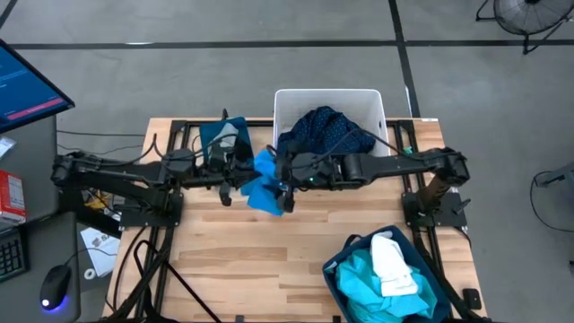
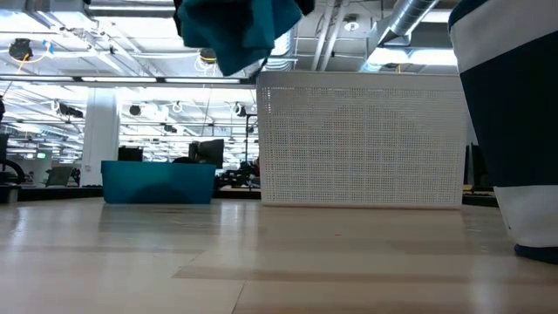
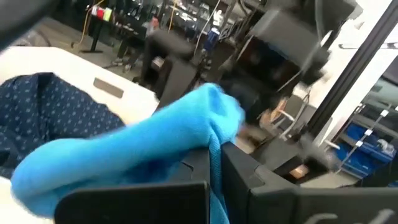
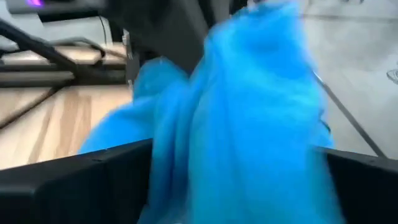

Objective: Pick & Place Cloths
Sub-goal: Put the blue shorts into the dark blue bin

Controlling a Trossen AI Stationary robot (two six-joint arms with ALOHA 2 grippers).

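From above, my left claw (image 1: 255, 176) grips the bright blue cloth (image 1: 266, 192) above the counter (image 1: 269, 256), beside the white tub (image 1: 375, 100) holding the navy dotted cloth (image 1: 327, 130). My right claw (image 1: 285, 182) stands wide at the same cloth.

Low down, the cloth (image 2: 248, 30) hangs overhead.

At my left wrist, my fingers (image 3: 242, 171) pinch its fold.

At my right wrist, blue fabric (image 4: 249, 124) lies between my spread fingers (image 4: 68, 183).
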